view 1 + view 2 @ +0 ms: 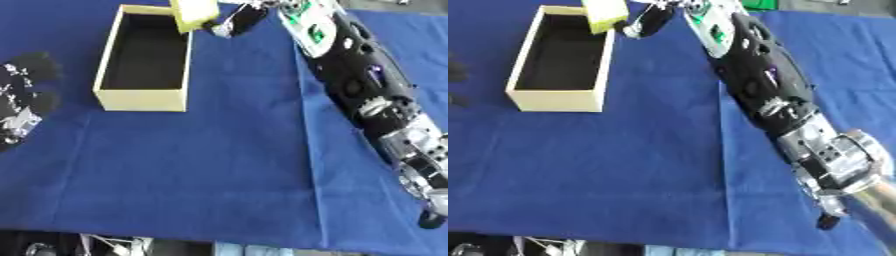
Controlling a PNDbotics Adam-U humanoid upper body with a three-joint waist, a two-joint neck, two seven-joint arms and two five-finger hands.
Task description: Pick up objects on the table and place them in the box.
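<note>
The robot's right arm (pixel 359 80) is reaching diagonally across the table from the lower right toward the far edge, its black and silver forearm lying long over the blue cloth (pixel 201 170). At its end the right hand (pixel 236 21) is hovering just beside the far right corner of the box (pixel 140 97), with its dark fingers curled around one pale yellow block (pixel 194 14), pinching it from the right side. The block is sitting tilted above the box's far rim, partly over the dark interior, and whether it is touching the rim cannot be told. There is one box, open-topped, cream-yellow on its walls and black inside, standing on the cloth at the upper left. One yellow block is showing, and no other loose thing can be made out on the cloth. The left hand (pixel 19 100) is hovering at the left edge of the left eye view, well apart from the box, black with white flecks; its fingers are appearing relaxed and uncurled, holding nothing. Nothing is standing between the right hand and the box opening.
</note>
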